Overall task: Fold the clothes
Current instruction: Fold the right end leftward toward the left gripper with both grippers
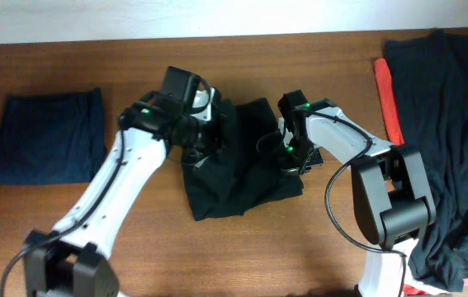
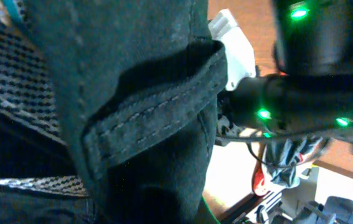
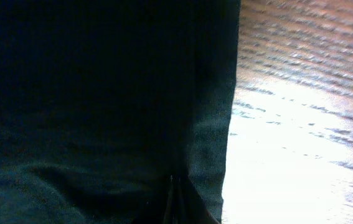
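The black shorts [image 1: 234,177] lie bunched at the table's middle. My left gripper [image 1: 205,136] is at their upper left edge. In the left wrist view, black fabric with a stitched hem [image 2: 151,118] hangs right against the camera and hides the fingers; the pale patterned waistband [image 2: 14,68] shows at left. The fabric looks held. My right gripper [image 1: 291,153] is at the shorts' upper right edge. Its fingers [image 3: 179,199] are pinched together on black cloth [image 3: 101,93]. More clothes, a black pile [image 1: 448,124] and a red garment [image 1: 389,99], lie at far right.
A folded navy-blue garment [image 1: 48,136] lies at the left. The right arm with green lights [image 2: 313,81] shows close by in the left wrist view. Bare wooden table [image 1: 242,256] lies in front of the shorts and beside the cloth [image 3: 301,124].
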`<state>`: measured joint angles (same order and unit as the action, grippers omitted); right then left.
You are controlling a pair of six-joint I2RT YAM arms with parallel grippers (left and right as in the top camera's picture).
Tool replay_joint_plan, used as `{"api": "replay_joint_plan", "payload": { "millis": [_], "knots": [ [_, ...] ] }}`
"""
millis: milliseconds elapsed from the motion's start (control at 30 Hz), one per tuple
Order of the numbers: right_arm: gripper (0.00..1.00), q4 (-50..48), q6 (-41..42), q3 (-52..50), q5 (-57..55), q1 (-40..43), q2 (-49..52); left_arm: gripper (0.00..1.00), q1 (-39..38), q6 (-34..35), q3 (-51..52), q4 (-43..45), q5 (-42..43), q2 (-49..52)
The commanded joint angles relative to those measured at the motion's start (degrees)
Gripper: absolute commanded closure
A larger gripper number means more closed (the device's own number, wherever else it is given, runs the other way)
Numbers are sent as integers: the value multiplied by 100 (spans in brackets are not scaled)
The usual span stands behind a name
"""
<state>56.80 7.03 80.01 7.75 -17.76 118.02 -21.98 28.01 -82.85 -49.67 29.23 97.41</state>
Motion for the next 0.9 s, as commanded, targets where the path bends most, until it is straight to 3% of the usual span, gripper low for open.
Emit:
{"api": "replay_joint_plan", "payload": {
  "millis": [0,133,233,300,367,567,667,767,867],
  "knots": [
    [93,44,98,-212,81,-142,162,99,-146,136,-79,247,35,415],
    [93,87,98,-212,81,-146,162,98,-199,155,-79,525,35,664],
    [92,234,98,-192,59,-129,157,76,-234,155,-79,658,55,754],
    [88,490,129,33,-68,26,105,68,-236,76,-81,990,101,758],
    [87,957,361,579,-492,378,-22,60,-162,-605,-214,1602,446,748],
    [86,2177,352,2354,-415,1196,-396,59,201,-883,-518,1971,-1067,767],
    [86,2577,-693,3093,1176,1281,-603,59,234,-885,-516,1980,-2035,933],
    [86,2590,-1224,3134,2334,1016,-708,59,264,-885,-516,1998,-2177,1257],
    [87,2527,-1215,2959,2358,697,-702,59,291,-885,-516,2100,-2164,1690]
  ]
}}
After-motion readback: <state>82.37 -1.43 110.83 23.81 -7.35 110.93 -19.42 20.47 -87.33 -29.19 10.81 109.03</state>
